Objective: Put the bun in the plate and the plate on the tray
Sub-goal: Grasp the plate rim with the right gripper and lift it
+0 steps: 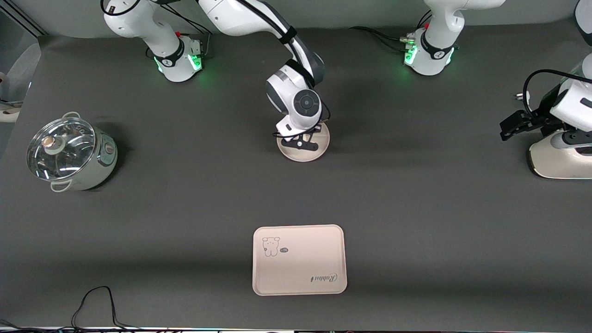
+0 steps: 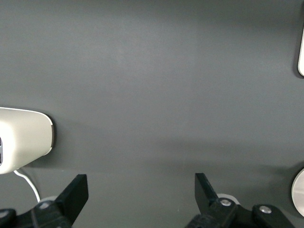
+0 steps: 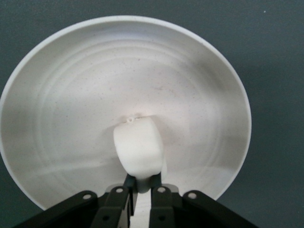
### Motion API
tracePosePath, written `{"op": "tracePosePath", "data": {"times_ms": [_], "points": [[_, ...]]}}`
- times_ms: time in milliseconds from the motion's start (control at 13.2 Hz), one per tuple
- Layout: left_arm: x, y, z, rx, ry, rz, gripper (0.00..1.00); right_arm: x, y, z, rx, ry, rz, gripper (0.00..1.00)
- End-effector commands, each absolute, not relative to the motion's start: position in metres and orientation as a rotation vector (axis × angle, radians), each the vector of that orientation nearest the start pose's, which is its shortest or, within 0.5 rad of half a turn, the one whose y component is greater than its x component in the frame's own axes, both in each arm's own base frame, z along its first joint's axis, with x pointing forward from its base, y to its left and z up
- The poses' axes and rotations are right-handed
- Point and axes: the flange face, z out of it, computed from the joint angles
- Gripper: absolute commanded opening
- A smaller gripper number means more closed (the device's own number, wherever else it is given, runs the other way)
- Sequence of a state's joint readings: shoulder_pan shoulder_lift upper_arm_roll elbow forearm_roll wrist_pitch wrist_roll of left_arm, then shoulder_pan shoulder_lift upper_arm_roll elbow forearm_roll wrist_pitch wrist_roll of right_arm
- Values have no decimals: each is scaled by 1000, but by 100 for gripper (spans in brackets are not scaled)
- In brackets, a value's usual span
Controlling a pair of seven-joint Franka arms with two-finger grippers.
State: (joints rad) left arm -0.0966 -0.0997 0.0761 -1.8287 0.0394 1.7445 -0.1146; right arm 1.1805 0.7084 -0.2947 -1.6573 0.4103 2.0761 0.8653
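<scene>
The round cream-white plate (image 1: pixel 320 149) stands mid-table, nearer the robots' bases than the tray (image 1: pixel 299 260). My right gripper (image 1: pixel 300 144) is low over the plate, shut on the off-white bun (image 3: pixel 138 147). In the right wrist view the bun sticks out from the gripper (image 3: pixel 141 183) over the middle of the plate (image 3: pixel 71 95). I cannot tell whether the bun touches the plate. The bun is hidden in the front view. The cream-pink tray with the animal drawing lies empty near the front camera. My left gripper (image 1: pixel 508 127) waits open and empty at the left arm's end of the table (image 2: pixel 141 194).
A pot with a glass lid (image 1: pixel 69 152) stands at the right arm's end of the table. A cream-white appliance (image 1: pixel 559 159) sits under the left arm, also in the left wrist view (image 2: pixel 23 137). A cable (image 1: pixel 92 305) lies at the table's front edge.
</scene>
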Motion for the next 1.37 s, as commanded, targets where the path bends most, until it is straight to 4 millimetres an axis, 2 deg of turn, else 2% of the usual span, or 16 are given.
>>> {"op": "tracePosePath", "data": {"times_ms": [0, 76, 152, 228, 608, 684, 835, 1063, 1291], "points": [[526, -4, 573, -3115, -113, -59, 100, 382, 538, 191, -3193, 319, 413, 0], [527, -3, 574, -3115, -116, -61, 100, 382, 538, 191, -3192, 324, 413, 0], [527, 2, 574, -3114, -130, -64, 100, 383, 537, 191, -3194, 336, 416, 75], [526, 8, 574, -3114, -145, -59, 100, 382, 537, 192, -3194, 350, 419, 100], [529, 7, 588, -3121, -144, -80, 100, 386, 532, 198, -3198, 338, 444, 100], [537, 7, 596, -3112, -133, -101, 100, 390, 528, 202, -3202, 340, 454, 100], [537, -3, 619, -3122, -128, -42, 100, 394, 524, 214, -3204, 268, 469, 100], [540, 6, 611, -3125, -162, -8, 100, 414, 499, 234, -3202, 104, 523, 100], [541, 6, 614, -3124, -164, -25, 100, 425, 466, 248, -3165, -113, 528, 100]]}}
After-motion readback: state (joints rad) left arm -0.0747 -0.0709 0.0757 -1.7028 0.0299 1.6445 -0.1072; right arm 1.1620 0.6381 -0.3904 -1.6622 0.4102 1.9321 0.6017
